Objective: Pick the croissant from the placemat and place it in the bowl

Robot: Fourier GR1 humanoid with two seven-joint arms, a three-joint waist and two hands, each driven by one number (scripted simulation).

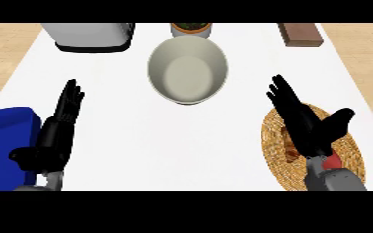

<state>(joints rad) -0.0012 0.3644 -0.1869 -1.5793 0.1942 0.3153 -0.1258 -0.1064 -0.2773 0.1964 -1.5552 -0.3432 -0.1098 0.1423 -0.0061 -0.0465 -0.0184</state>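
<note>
Left hand (pixel 55 133) at lower left of frame, open, fingers straight and pointing up-frame, thumb out low to the left. Right hand (pixel 306 121) at lower right, open, fingers extended up-left, thumb spread rightward, grey forearm below.

A white table (pixel 109 103) carries a pale bowl (pixel 188 69) near its middle. To the right lies a round woven placemat (pixel 280 153), and the right hand (pixel 306 123) hovers over it with fingers straight, hiding most of what lies there; a small brown bit of croissant (pixel 293 152) shows beside the palm. The left hand (pixel 56 133) rests open at the left, beside a blue object (pixel 16 138). Along the far edge stand a grey appliance (pixel 89 35), a potted plant (pixel 192 27) and a brown block (pixel 300 33).
</note>
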